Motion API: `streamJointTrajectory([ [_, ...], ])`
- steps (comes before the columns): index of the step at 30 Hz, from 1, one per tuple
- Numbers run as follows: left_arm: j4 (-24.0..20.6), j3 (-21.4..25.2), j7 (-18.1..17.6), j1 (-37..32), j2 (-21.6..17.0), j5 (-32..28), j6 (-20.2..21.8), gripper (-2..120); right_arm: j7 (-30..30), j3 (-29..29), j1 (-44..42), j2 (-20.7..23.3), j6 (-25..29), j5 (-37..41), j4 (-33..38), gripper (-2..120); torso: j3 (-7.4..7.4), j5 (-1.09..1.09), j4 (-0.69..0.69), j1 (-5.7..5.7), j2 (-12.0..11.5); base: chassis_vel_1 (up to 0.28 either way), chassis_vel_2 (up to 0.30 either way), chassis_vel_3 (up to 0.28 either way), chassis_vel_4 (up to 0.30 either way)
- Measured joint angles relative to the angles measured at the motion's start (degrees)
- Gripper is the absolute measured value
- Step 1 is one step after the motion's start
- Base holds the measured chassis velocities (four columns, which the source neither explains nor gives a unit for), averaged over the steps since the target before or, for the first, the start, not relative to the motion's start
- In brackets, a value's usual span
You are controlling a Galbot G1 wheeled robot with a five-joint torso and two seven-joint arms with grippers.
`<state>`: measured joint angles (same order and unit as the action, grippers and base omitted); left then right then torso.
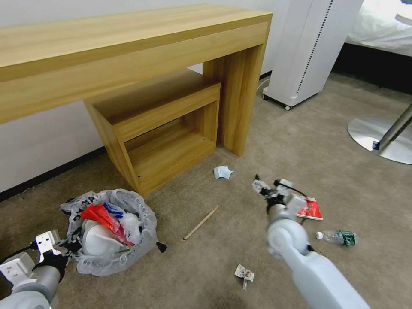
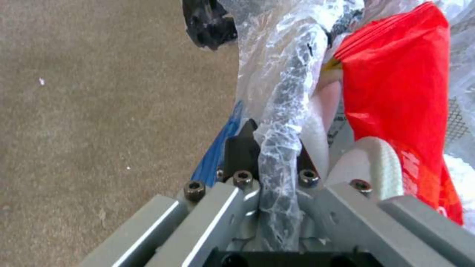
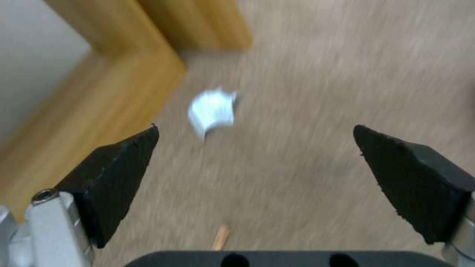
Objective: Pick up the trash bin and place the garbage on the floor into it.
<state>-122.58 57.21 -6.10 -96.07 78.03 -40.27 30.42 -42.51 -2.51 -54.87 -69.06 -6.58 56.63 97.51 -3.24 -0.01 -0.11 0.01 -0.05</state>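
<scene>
As seen from the head, sits at near left on the floor (image 1: 266, 141): the trash bin (image 1: 109, 231), small and round, draped in a crinkly white bag with black lettering, already stuffed with a white slipper (image 1: 96, 240) and a red packet (image 1: 101, 216). Gripped at its near-left rim by the left gripper (image 1: 64, 246). Hovers right of centre above the carpet, well apart from the bin: the right gripper (image 1: 268, 189). Lying just far-left of it, the pale blue mask (image 1: 223, 172), crumpled, with no clear long axis, near the foot of the wooden desk (image 1: 238, 86). Between bin and right gripper, the wooden stick (image 1: 201, 222), long axis running from near left to far right. Close on the right, a red wrapper (image 1: 311, 209); nearer and further right, a clear bottle (image 1: 339, 237); nearest of all, a scrap of paper (image 1: 244, 272). Judged closest to the mask: the right arm, by a wide margin.

From the left wrist, clenched on the bagged rim: the left gripper (image 2: 274, 148), black pads pinching a bunched fold of plastic. Inside the bin, the red packet (image 2: 396, 92) and the slipper's white edge (image 2: 376, 163).

From the right wrist, spread wide with nothing held: the right gripper (image 3: 255, 148), black pads well apart. Ahead of them on bare carpet, nearer the desk-side pad, the mask (image 3: 213, 111), a pale folded patch beside the desk leg (image 3: 124, 74). Close under the gripper, one end of the stick (image 3: 221, 237). Likely calls for a reach forward and down, shifted slightly towards the desk, to centre the mask.
</scene>
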Motion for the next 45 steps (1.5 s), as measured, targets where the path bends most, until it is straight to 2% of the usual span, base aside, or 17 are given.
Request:
streamJointTrajectory([
  [6,-0.3,-0.1,0.1,-0.5,1.2,1.1,-0.1,0,-2.5,5.1,7.2,-5.9,-0.5,3.8,-12.5,100,0.00,0.00,0.01,0.00,0.0,0.000,0.000,0.000,0.000],
  [14,-1.4,0.2,0.1,-0.6,2.4,1.9,-0.1,0,-4.7,7.9,12.0,-11.1,-1.6,6.8,-22.4,100,0.00,0.00,0.00,0.00,0.0,0.000,0.000,0.000,0.000],
  [22,-0.9,-0.5,0.1,0.1,3.4,2.8,-0.3,0,-6.1,12.7,11.2,-15.5,-1.1,7.2,-26.8,100,0.01,-0.01,0.00,0.00,0.0,0.000,0.000,0.000,0.000],
  [26,-0.7,-0.5,0.1,0.1,3.4,2.9,-0.5,0,-6.4,13.5,10.9,-16.8,-1.4,8.0,-27.8,100,0.01,0.00,0.00,0.00,0.0,0.000,0.000,0.000,0.000],
  [36,-1.1,-0.6,0.5,-0.4,3.8,3.2,-0.9,0,-5.5,14.0,12.9,-23.0,-3.5,11.0,-35.3,100,0.01,0.00,0.00,-0.01,0.0,0.000,0.000,0.000,0.000],
  [45,-2.3,-0.4,0.7,-1.2,4.1,3.2,-1.3,0,-5.0,15.3,13.9,-23.3,-3.1,9.6,-39.8,100,0.01,0.01,0.00,-0.01,0.0,0.000,0.000,0.000,0.000],
])
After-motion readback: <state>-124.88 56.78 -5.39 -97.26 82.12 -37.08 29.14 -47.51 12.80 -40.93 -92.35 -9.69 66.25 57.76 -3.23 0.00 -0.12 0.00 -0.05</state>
